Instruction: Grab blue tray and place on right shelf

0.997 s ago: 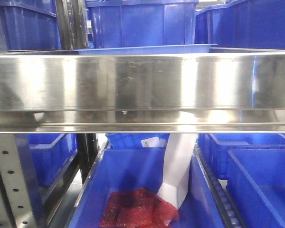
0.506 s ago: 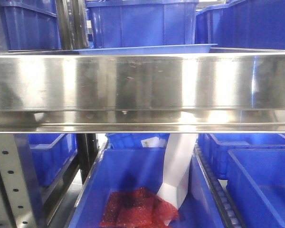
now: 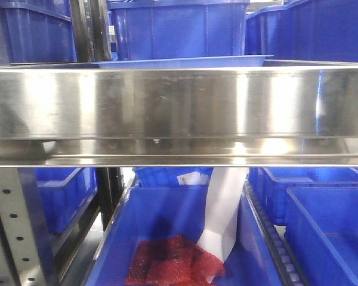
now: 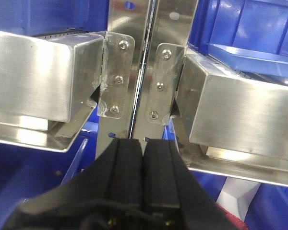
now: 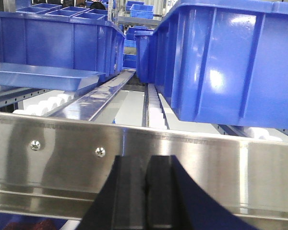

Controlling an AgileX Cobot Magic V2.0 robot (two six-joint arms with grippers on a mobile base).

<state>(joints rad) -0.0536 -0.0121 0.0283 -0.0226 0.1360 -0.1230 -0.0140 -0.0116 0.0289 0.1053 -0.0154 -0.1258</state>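
The blue tray [image 3: 185, 61] lies on the right shelf, its flared rim just showing above the wide steel front rail [image 3: 179, 107]. In the right wrist view the tray [image 5: 43, 77] rests on white rollers at the left, behind the rail [image 5: 206, 153]. My right gripper [image 5: 145, 160] is shut and empty, low in front of that rail. My left gripper [image 4: 144, 143] is also shut and empty, pointing at the paired steel uprights [image 4: 144, 57]. From there the tray [image 4: 252, 53] is up to the right, above the shelf rail [image 4: 240, 110].
Deep blue bins [image 3: 179, 27] stand behind the tray, and one large bin [image 5: 230, 62] fills the shelf's right side. Below the rail a blue bin holds red mesh [image 3: 173, 259] and a white piece [image 3: 224, 214]. A perforated grey upright [image 3: 12, 226] stands at lower left.
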